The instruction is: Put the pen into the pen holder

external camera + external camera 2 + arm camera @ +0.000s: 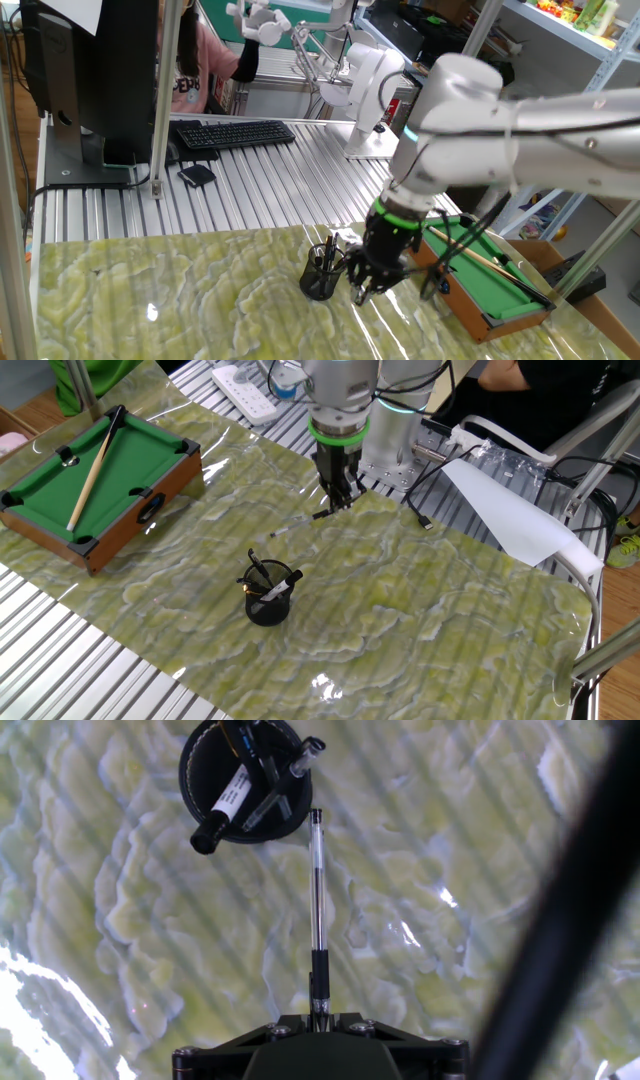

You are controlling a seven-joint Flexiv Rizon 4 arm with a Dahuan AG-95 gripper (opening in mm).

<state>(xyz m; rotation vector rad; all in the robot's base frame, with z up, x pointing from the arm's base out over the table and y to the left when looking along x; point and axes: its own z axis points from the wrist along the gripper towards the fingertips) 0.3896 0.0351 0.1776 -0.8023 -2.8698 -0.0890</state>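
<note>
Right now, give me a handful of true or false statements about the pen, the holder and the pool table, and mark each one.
1. The fingers grip the pen by one end. True.
2. The pen stands inside the pen holder. False: it is outside, beside the holder.
3. The pen holder already contains pens. True.
4. The cue lies on the marble-patterned mat. False: the cue rests on the toy pool table.

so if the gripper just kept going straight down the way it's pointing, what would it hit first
Probably the bare green marbled table cover. The gripper points straight down, shut on the pen, and the pen holder stands off to one side, not underneath. The pen's free end might touch down first; depth is unclear.
</note>
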